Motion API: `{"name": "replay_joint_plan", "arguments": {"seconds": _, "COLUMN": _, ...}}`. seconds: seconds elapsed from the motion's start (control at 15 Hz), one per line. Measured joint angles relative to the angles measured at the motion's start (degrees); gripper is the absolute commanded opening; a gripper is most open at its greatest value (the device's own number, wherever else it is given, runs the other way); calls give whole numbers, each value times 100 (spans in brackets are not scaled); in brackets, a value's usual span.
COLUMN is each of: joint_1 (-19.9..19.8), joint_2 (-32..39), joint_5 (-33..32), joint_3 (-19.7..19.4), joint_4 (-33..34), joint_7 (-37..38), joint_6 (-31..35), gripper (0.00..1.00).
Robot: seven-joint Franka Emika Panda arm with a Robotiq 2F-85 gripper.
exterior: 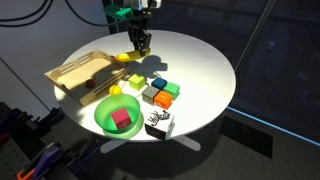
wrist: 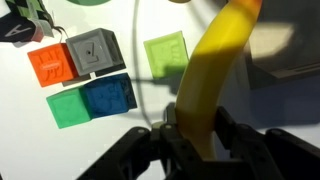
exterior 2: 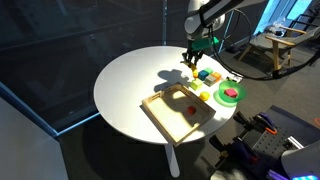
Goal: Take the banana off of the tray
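**Entry: banana held in the jaws, off the tray (axis and bearing for set-down)**

**Tool.** Robotiq gripper [wrist: 192, 138], jaws drawn narrow onto the near end of the curved yellow banana [wrist: 215, 70]. In the wrist view the dark fingers [wrist: 232, 140] press against its two sides.

**Task's thing.** The banana is carried by the gripper, not lying on the tray. Its long axis runs straight ahead of the jaws and bends slightly rightward toward the far tip in the wrist view. Nearly all its length overhangs forward of the grip.

**Tray.** Shallow wooden tray [exterior: 70, 72], beside and below the gripper in both exterior views, on the side away from the cubes. The gripper appears to hang just past the tray's edge, over the round white table [exterior: 200, 60]. It is well above the table.

**Neighbours.** Ahead and left of the jaws in the wrist view:
- grey cube [wrist: 95, 50]
- orange cube [wrist: 50, 66]
- blue cube [wrist: 110, 95]
- dark green cube [wrist: 70, 107]
- lime-green cube [wrist: 165, 55], just beside the banana's flank

**Judgement.** The lift-off looks done and the set-down remains. Release calls for bare table along the banana's axis, kept clear of the cubes to its left.
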Motion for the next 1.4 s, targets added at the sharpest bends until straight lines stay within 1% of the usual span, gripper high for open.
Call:
{"name": "replay_joint_plan", "arguments": {"seconds": 0.33, "joint_1": -3, "joint_2": 453, "joint_5": -4, "joint_3": -6, "joint_4": 640, "joint_7": -121, "joint_6": -245, "gripper": 17}}
{"name": "replay_joint_plan", "arguments": {"seconds": 0.53, "joint_1": -23, "joint_2": 744, "joint_5": -4, "joint_3": -8, "joint_4": 966, "joint_7": -173, "joint_6": -265, "gripper": 17}}
{"name": "replay_joint_plan", "arguments": {"seconds": 1.0, "joint_1": -56, "joint_2": 1241, "joint_5": -3, "joint_3": -8, "joint_4": 1386, "joint_7": -293, "joint_6": -265, "gripper": 17}}
{"name": "replay_joint_plan", "arguments": {"seconds": 1.07, "joint_1": -56, "joint_2": 1281, "joint_5": -3, "joint_3": -7, "joint_4": 1412, "joint_7": -304, "joint_6": -265, "gripper": 39}}
{"name": "replay_joint_plan", "arguments": {"seconds": 1.13, "joint_1": -56, "joint_2": 1311, "joint_5": -3, "joint_3": -6, "joint_4": 1432, "joint_7": -311, "joint_6": -265, "gripper": 66}}
{"name": "replay_joint_plan", "arguments": {"seconds": 1.2, "joint_1": -56, "joint_2": 1335, "joint_5": -3, "joint_3": -4, "joint_4": 1452, "joint_7": -314, "joint_6": -265, "gripper": 67}}
{"name": "replay_joint_plan", "arguments": {"seconds": 1.4, "joint_1": -56, "joint_2": 1356, "joint_5": -3, "joint_3": 3, "joint_4": 1481, "joint_7": -317, "joint_6": -265, "gripper": 89}}
